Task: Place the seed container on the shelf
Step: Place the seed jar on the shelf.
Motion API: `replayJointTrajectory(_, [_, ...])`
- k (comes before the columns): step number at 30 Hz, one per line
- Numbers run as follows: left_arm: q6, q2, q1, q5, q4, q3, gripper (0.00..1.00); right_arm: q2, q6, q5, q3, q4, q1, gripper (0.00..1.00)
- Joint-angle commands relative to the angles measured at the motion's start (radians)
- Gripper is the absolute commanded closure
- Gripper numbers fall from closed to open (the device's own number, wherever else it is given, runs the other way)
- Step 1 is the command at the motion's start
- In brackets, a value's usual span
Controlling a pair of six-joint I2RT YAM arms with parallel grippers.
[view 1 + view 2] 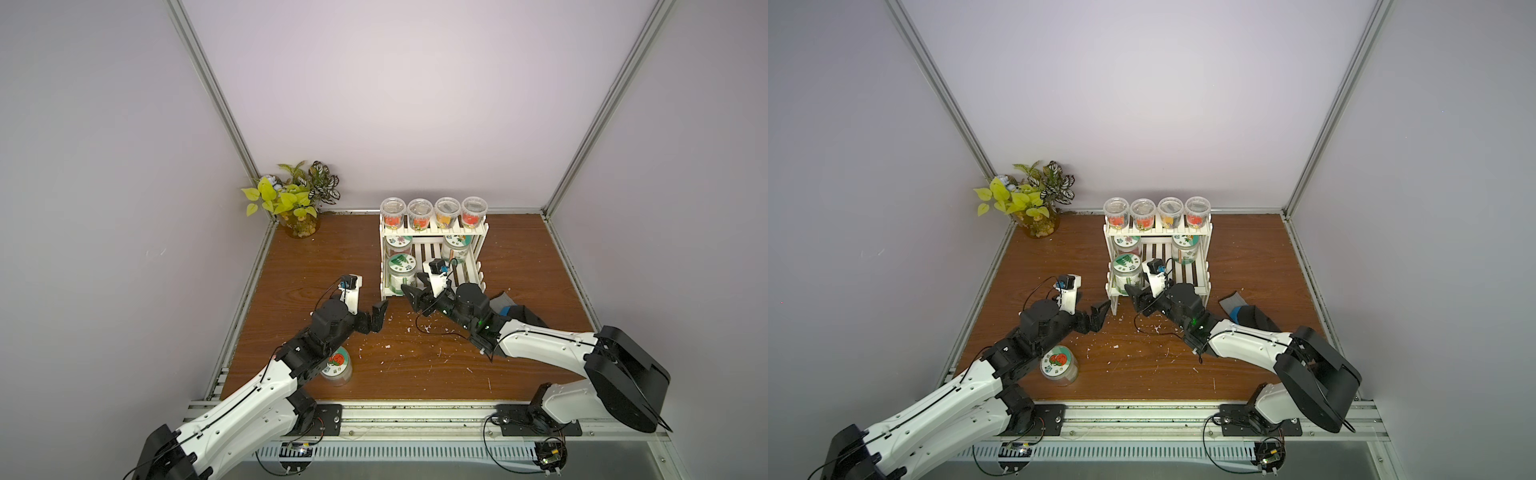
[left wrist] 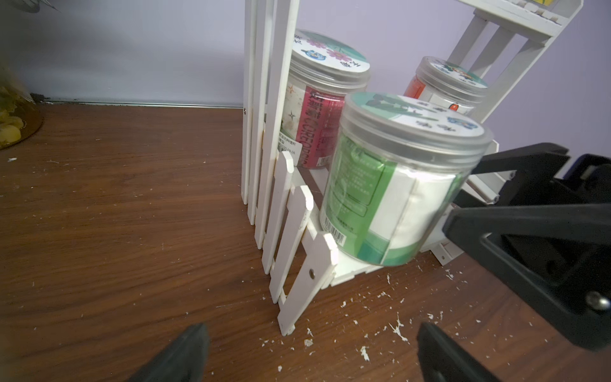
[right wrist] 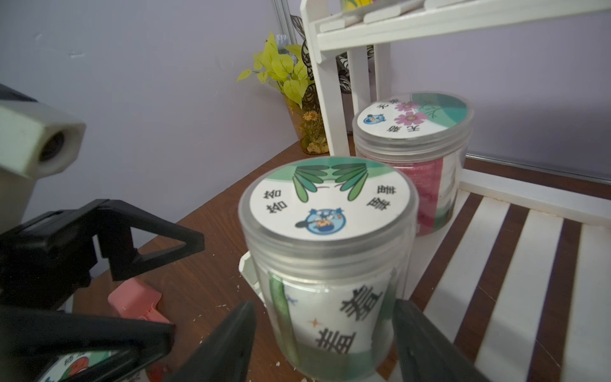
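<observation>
Two fingers (image 3: 231, 340) of the right claw (image 3: 324, 306) flanked the green-lidded seed container (image 3: 327, 205), which stood upright at the front corner of the shelf's (image 3: 535, 238) lower tier. Whether they pinched it could not be told. The left claw (image 2: 312, 330) gaped empty above the counter (image 2: 132, 215). The container probably needed a level, gentle move inward.

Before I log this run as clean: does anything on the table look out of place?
Yes. White flakes litter the table before the shelf, like chipped paint, and a stray sock lies beside it.

A potted plant (image 1: 291, 203) stands in the tabletop's (image 1: 332, 257) far left corner; a crumpled cloth (image 1: 1233, 302) lies near its right edge.
</observation>
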Motion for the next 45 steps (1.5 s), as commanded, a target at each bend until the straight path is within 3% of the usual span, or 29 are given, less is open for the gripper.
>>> replayJointTrajectory(1, [-0.027, -0.004, 0.011, 0.014, 0.038, -0.007, 0.00, -0.005, 0.020, 0.028, -0.015, 0.106, -0.004, 0.27])
replayJointTrajectory(11, [-0.051, 0.019, 0.011, 0.008, -0.038, 0.015, 0.01, 0.027, -0.036, 0.058, -0.014, 0.128, -0.020, 0.28])
replayJointTrajectory(20, [-0.057, -0.019, 0.011, 0.000, -0.105, 0.028, 0.00, 0.066, -0.048, -0.025, 0.011, 0.134, -0.056, 0.28])
replayJointTrajectory(45, [-0.022, 0.020, 0.010, -0.014, -0.137, 0.059, 0.00, 0.127, -0.059, -0.086, 0.059, 0.141, -0.074, 0.30])
